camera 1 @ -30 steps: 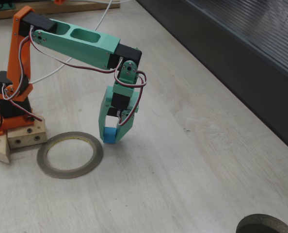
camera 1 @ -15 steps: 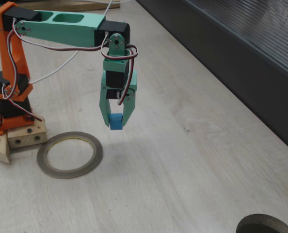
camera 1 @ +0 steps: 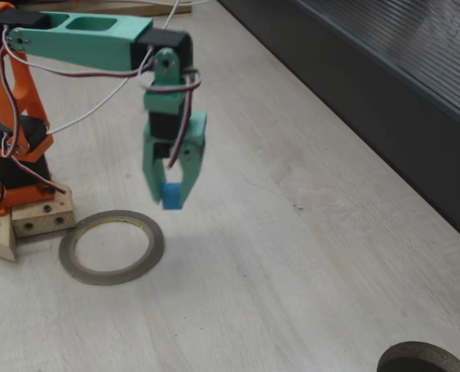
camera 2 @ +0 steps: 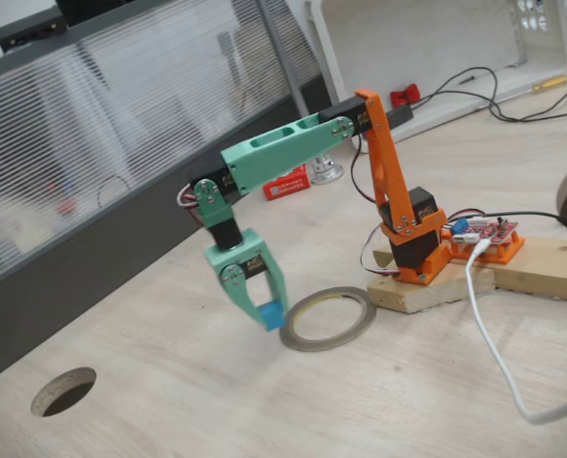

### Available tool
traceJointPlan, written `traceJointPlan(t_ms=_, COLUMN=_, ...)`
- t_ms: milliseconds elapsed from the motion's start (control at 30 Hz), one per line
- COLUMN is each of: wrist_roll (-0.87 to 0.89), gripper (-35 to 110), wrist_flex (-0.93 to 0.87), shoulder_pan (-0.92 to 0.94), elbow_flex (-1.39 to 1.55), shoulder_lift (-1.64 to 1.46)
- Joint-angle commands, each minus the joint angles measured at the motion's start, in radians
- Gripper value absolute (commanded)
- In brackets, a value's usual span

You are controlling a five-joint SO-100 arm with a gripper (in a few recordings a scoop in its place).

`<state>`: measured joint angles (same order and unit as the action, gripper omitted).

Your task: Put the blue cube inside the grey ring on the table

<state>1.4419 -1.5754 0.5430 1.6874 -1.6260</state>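
Observation:
My green gripper [camera 1: 171, 194] [camera 2: 271, 316] is shut on the blue cube [camera 1: 171, 195] [camera 2: 272, 315] and holds it in the air above the table [camera 1: 292, 256]. The grey ring [camera 1: 111, 246] [camera 2: 327, 319] lies flat on the table near the arm's base. In a fixed view the cube hangs up and to the right of the ring; in the other it hangs just left of the ring's rim. Nothing lies inside the ring.
The orange arm base stands on a wooden block [camera 1: 29, 217] [camera 2: 436, 284] beside the ring. A round hole in the table top is farther off. A dark ribbed wall [camera 1: 385, 77] borders the table. A white cable [camera 2: 493, 353] trails over the table.
The gripper has lifted the blue cube off the table and swung it slightly left, with the upper arm rising to near level. The ring has not moved.

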Motion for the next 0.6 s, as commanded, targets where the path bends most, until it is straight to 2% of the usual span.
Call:
traceJointPlan(t_ms=0, wrist_roll=0.011, gripper=3, wrist_flex=-0.012, shoulder_pan=0.100, elbow_flex=0.100, shoulder_lift=-0.133)
traceJointPlan(t_ms=333, wrist_roll=0.017, gripper=3, wrist_flex=-0.009, shoulder_pan=0.249, elbow_flex=0.324, shoulder_lift=-0.282)
traceJointPlan(t_ms=567, wrist_roll=0.017, gripper=3, wrist_flex=0.044, shoulder_pan=0.255, elbow_flex=0.466, shoulder_lift=-0.331)
